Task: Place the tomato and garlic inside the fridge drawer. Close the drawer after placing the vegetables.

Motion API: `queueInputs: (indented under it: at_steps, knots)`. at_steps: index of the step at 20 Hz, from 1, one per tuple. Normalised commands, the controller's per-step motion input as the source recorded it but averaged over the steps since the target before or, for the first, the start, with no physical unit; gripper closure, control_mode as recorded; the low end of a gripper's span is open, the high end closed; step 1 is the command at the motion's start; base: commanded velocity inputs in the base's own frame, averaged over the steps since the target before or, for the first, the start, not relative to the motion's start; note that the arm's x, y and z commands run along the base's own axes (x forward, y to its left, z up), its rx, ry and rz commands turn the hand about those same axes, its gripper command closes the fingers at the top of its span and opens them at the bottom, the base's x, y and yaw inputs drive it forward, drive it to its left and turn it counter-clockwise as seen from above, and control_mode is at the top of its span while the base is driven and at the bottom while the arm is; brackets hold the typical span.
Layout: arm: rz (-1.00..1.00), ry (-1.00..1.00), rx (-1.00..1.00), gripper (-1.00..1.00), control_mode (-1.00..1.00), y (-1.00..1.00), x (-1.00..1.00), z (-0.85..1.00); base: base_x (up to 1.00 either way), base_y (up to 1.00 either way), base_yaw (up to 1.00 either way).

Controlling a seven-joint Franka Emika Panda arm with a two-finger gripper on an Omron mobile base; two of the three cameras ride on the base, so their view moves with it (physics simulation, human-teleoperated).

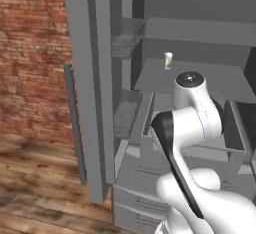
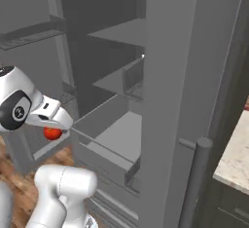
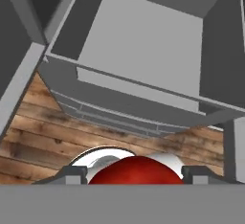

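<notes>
- Tomato sits between the two dark fingertips at the bottom of the hand view; fingers clamped on it from either side, red skin filling the gap.
- Right base view: same tomato hangs under the white wrist, gripper just outside the fridge, near the front left corner of the fridge drawer.
- Fridge drawer pulled out, pale grey floor bare where seen in the hand view; it lies ahead of the held tomato, front wall between them.
- Wooden floor visible under the drawer front.
- Left base view: fridge door swung open on the left, small cream carton upright on a shelf above the drawer.
- Brick wall beyond the door.
- Garlic: cannot be made out.
</notes>
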Motion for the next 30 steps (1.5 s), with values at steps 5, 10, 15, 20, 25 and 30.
queueInputs:
  at_steps: [5, 10, 15, 20, 25, 30]
  knots:
    - [0.0, 0.0, 0.0, 1.0, 1.0, 0.0, 0.0, 0.0, 0.57, -0.06, -0.56]
    - [-0.04, 0.01, 0.01, 1.0, -1.0, -0.08, 0.33, -0.12, 0.44, 0.0, -0.2]
    - [-0.05, 0.14, 0.22, 1.0, -1.0, -0.78, 0.98, -0.33, 0.0, 0.0, 0.0]
    - [-0.01, 0.17, 0.22, 1.0, -1.0, -0.67, 1.0, -0.36, 0.0, 0.0, 0.0]
    - [0.0, 0.15, 0.04, 1.0, -1.0, -0.04, 0.6, -0.56, 0.0, 0.0, 0.0]
    - [0.0, 0.08, 0.01, 1.0, -1.0, 0.0, 0.36, -0.67, 0.0, 0.0, 0.0]
